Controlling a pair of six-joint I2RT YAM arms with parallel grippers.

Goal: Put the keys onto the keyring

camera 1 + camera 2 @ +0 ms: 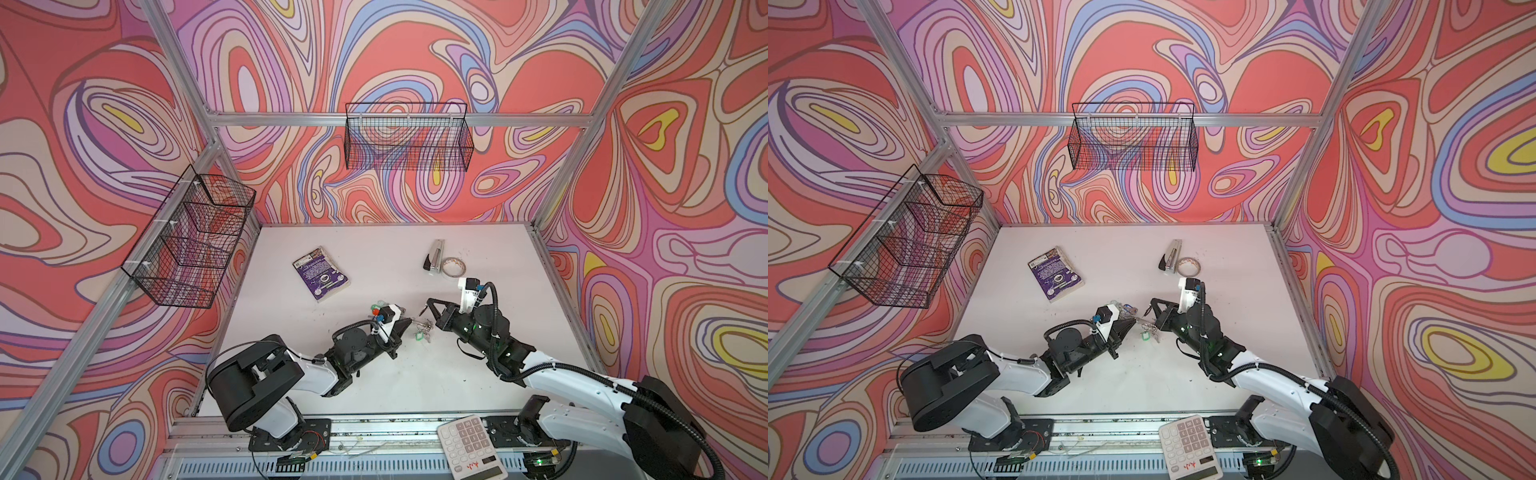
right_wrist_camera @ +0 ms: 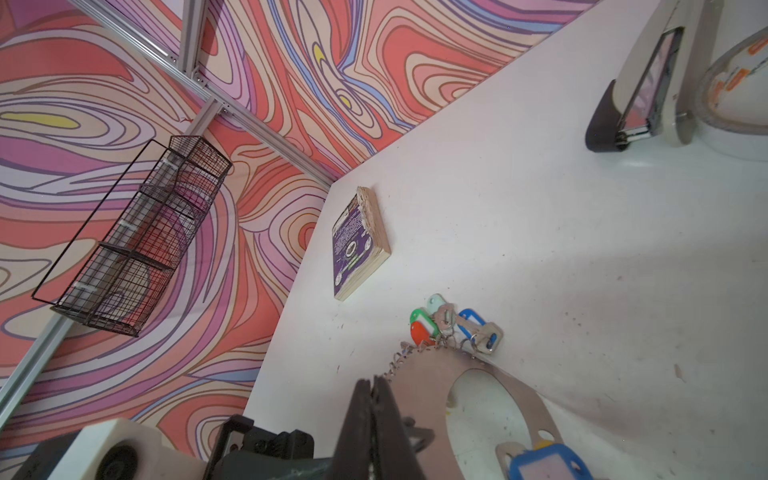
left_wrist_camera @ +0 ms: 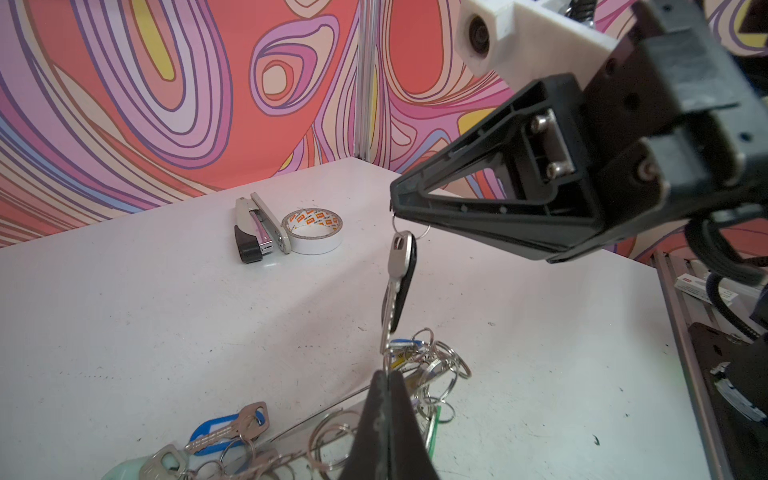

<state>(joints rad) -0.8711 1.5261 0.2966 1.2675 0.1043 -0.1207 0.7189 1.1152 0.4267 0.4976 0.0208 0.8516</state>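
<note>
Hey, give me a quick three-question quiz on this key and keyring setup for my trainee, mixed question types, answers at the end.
1. True or false: the keys hang from the right gripper, just above the keyring.
2. What lies right beside the tape roll? A) book B) stapler C) calculator
3. Fill in: the left gripper and the right gripper both have their jaws ___.

Key: 1 true; 2 B; 3 shut.
</note>
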